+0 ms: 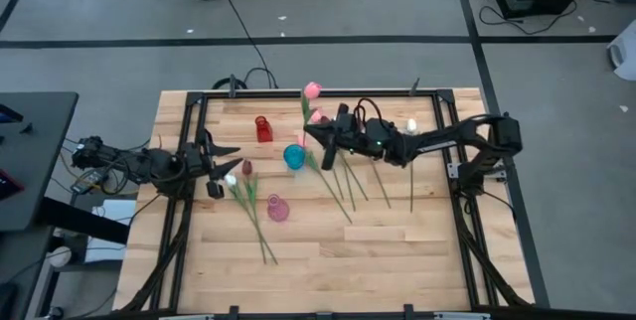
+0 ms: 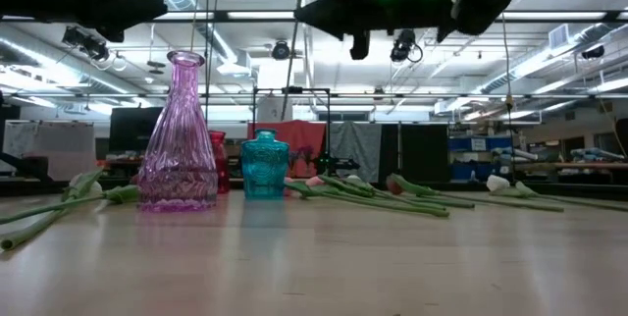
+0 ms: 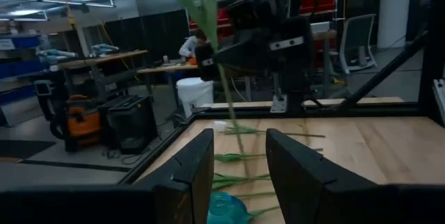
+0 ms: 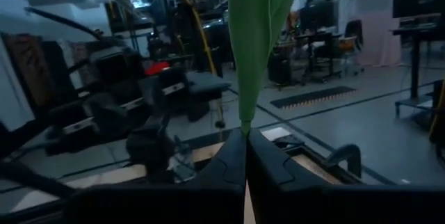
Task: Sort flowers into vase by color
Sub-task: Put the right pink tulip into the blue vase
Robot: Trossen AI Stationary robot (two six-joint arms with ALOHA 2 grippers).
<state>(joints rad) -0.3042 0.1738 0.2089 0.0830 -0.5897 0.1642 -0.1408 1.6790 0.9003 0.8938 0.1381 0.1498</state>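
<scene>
My right gripper point(image 1: 320, 141) is shut on a pink tulip point(image 1: 312, 89), held up over the table near the teal vase point(image 1: 294, 156). Its green leaf fills the right wrist view point(image 4: 261, 29). My left gripper point(image 1: 227, 161) is open and empty at the table's left, pointing toward the right arm; its fingers show apart in the left wrist view point(image 3: 240, 161). A red vase point(image 1: 263, 128) and a pink vase point(image 1: 278, 209) stand on the table. A maroon tulip point(image 1: 246, 168) and a white one point(image 1: 231, 179) lie beside the left gripper. Several more tulips point(image 1: 343, 183) lie under the right arm. My right gripper pinches the pink tulip between its two fingers at the stem point(image 4: 245, 132), right where the leaf narrows to it. The fingers come about level from the table's right and lie across the stem. The tulip is lifted clear, roughly upright and tilted, its lower stem point(image 3: 233, 116) hanging below the fingers.
A black frame point(image 1: 199, 111) runs around the wooden table top. A white tulip point(image 1: 411, 126) lies toward the right with its stem toward the near edge. The strip by the table's near edge is bare wood.
</scene>
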